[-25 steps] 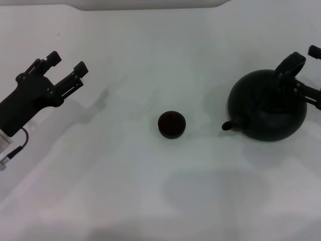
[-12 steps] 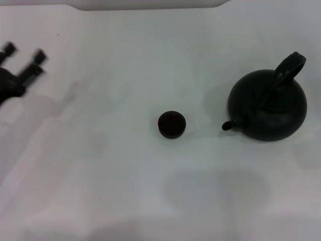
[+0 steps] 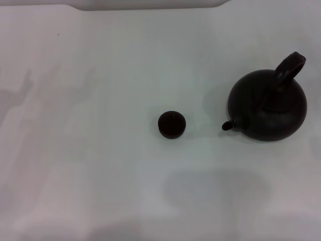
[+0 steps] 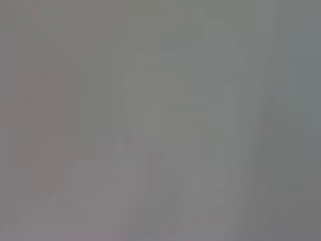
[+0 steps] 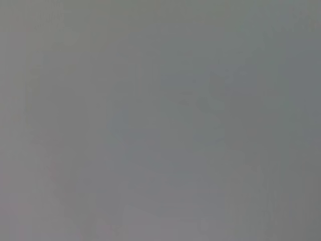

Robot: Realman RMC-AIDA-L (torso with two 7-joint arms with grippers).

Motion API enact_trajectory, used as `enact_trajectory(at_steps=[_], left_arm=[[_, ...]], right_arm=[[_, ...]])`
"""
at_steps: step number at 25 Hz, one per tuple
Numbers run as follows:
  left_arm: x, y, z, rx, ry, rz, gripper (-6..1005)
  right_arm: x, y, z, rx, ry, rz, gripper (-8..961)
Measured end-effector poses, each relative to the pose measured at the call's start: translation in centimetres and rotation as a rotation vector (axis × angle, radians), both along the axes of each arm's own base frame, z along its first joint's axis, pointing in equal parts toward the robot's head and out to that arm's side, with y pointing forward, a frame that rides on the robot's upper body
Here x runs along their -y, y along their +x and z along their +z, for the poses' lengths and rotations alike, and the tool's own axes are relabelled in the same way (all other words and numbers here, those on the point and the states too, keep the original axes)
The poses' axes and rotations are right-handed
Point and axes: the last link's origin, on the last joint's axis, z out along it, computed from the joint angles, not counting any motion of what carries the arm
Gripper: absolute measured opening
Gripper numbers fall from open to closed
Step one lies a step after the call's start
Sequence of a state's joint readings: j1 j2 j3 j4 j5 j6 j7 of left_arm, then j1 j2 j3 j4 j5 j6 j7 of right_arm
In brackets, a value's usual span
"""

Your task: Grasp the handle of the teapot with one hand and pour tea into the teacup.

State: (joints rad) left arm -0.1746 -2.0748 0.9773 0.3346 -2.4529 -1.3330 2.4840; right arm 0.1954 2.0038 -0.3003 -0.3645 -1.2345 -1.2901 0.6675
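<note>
On the white table [image 3: 100, 175], head view: teapot [image 3: 267, 108] right, upright, spout toward teacup [image 3: 171, 124], well apart. Neither gripper visible, state unknown. Pot likely heavy, rigid; grasp the arched handle [image 3: 289, 68]. Both wrist views: blank grey.

Nothing of the robot's body is showing in the head view: neither the left gripper nor the right gripper is appearing, so no colours, cables or markings can be told. Both wrist views are showing only plain, featureless grey.
</note>
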Motion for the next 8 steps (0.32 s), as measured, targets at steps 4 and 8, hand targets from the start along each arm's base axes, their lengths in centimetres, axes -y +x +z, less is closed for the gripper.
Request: enact_trajectory(at_steps=[4,8], left_arm=[[-0.4,-0.3,0.3,-0.017,0.014,0.022,848],[-0.9,-0.4,0.6,-0.034,0.03,0.035,848]], right_arm=[[-0.1,0.0,-0.7,-0.005,0.026,-0.011,836],[-0.1,-0.1,-1.2,-0.016,0.031,-0.008,835]])
